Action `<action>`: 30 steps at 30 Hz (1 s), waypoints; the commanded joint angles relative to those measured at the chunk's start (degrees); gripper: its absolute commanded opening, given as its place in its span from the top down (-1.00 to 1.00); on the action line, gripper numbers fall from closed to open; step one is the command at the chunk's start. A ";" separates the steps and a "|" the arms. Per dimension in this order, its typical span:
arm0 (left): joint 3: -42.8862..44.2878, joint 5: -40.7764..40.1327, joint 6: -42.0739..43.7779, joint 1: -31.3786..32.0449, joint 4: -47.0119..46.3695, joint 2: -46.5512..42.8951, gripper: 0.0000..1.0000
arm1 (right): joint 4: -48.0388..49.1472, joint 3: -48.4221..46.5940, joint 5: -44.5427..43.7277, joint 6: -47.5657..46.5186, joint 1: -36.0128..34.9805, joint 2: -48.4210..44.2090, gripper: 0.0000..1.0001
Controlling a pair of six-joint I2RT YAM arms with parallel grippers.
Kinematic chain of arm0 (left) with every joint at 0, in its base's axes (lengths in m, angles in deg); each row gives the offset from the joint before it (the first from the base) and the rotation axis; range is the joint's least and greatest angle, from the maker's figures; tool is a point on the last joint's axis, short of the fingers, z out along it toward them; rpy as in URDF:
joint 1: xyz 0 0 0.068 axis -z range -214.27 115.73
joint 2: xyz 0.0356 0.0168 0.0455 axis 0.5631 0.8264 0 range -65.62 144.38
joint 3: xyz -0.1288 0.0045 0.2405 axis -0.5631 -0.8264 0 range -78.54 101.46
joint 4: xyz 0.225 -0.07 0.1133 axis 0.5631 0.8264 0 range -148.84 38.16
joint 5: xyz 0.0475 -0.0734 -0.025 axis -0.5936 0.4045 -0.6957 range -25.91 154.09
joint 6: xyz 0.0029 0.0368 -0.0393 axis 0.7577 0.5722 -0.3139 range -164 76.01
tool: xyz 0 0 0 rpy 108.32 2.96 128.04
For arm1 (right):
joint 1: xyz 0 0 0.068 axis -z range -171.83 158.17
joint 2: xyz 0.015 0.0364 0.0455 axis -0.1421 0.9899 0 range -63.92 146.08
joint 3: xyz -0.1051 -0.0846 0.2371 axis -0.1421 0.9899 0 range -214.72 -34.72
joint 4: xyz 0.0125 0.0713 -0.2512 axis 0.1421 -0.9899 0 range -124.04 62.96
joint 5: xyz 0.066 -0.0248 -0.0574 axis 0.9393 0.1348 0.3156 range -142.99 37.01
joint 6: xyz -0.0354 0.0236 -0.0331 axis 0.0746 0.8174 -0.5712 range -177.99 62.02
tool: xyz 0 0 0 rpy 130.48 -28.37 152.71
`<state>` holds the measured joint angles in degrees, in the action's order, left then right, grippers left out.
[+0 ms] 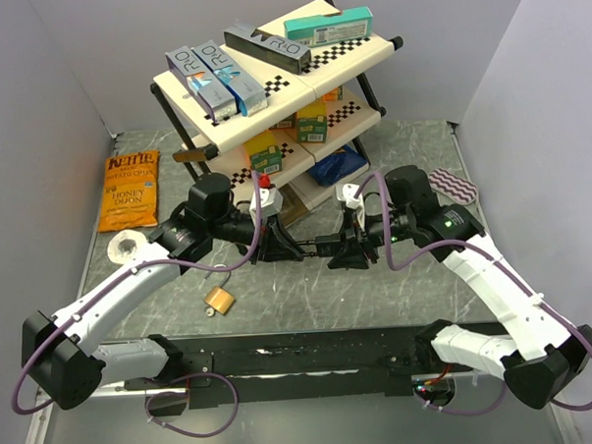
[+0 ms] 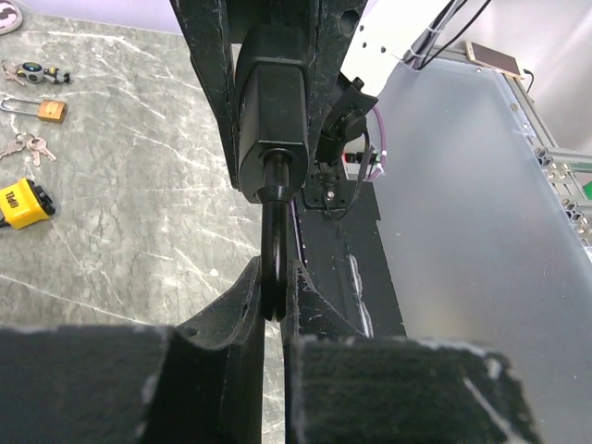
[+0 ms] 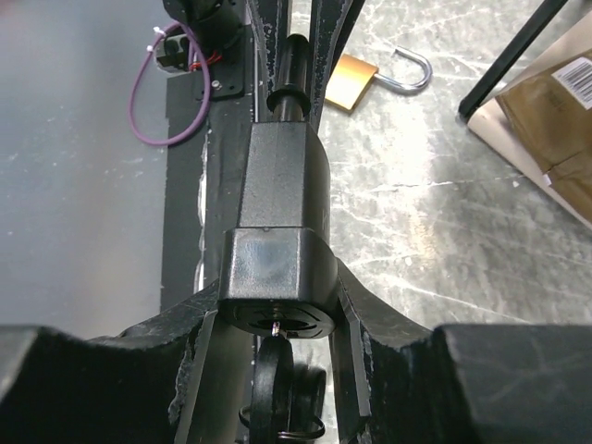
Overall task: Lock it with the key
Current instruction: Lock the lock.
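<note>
Top view shows you marbled table (image 1: 378, 307), grey walls (image 1: 35, 96), arms (image 1: 132, 283) meeting in mid-air; left gripper (image 1: 285, 249) pinches shackle (image 2: 275, 240), right gripper (image 1: 329, 252) clamps lock (image 3: 277, 194).

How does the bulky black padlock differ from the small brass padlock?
The black padlock is bulkier and held above the table by the left gripper and right gripper; the brass padlock lies flat on it, untouched. The brass padlock's shackle stands open; the black padlock's is pinched in the left gripper.

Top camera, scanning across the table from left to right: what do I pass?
From the left: chip bag → brass padlock → left gripper → black padlock → right gripper → striped cloth.
</note>
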<state>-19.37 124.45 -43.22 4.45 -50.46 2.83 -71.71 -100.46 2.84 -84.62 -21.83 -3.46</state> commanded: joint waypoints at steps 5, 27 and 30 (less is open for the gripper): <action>2.43 -0.07 -3.50 5.22 -17.34 2.13 0.98 | 13.19 -1.68 7.89 4.39 -4.28 2.02 0.76; 4.28 1.08 -7.63 8.56 -25.95 4.94 0.98 | 24.88 2.10 7.18 6.77 -9.29 6.77 1.00; 4.54 -0.15 -8.07 9.27 -27.10 4.86 0.98 | 27.51 3.24 7.01 8.43 -10.08 7.29 1.00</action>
<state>-19.43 127.38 -49.75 5.65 -57.06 5.85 -66.00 -98.67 3.59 -77.03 -24.36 -1.84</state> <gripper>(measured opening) 0.109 0.419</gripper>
